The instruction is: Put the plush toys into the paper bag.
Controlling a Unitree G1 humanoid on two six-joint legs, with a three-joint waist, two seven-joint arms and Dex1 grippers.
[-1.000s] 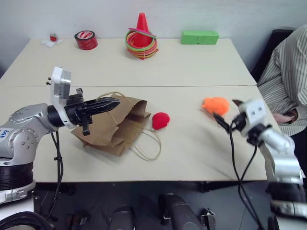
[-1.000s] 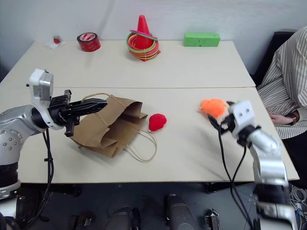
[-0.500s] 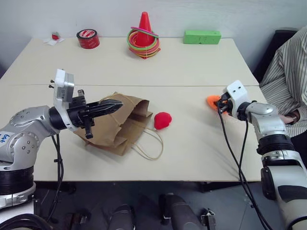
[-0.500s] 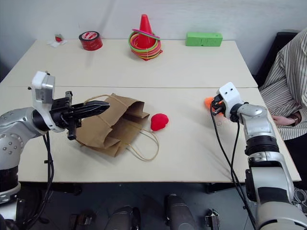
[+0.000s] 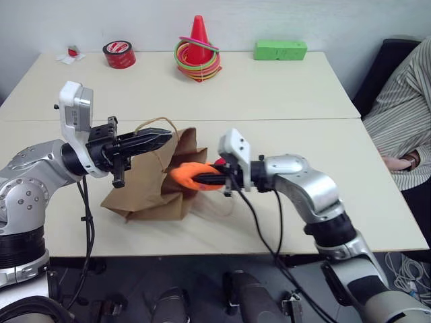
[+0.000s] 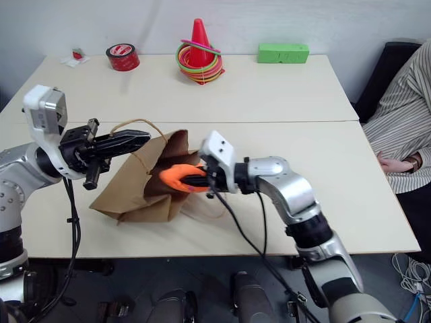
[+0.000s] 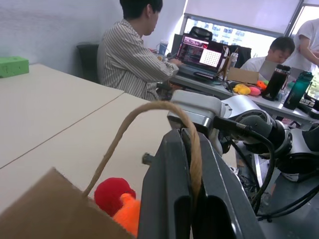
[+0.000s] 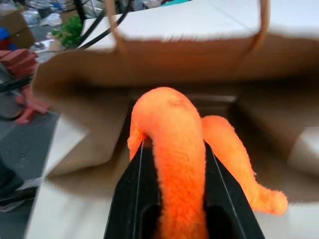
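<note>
Orange plush toy, fuzzy and squashed long, is being pinched between the right gripper's black fingers right at the mouth of the brown kraft paper bag, which is lying creased on the tan table. Left gripper is clamping shut on the bag's looped string handle, holding that edge lifted. Left wrist view is showing the rounded red plush toy just behind the orange one, while the right wrist view is looking straight into the bag's open interior.
</note>
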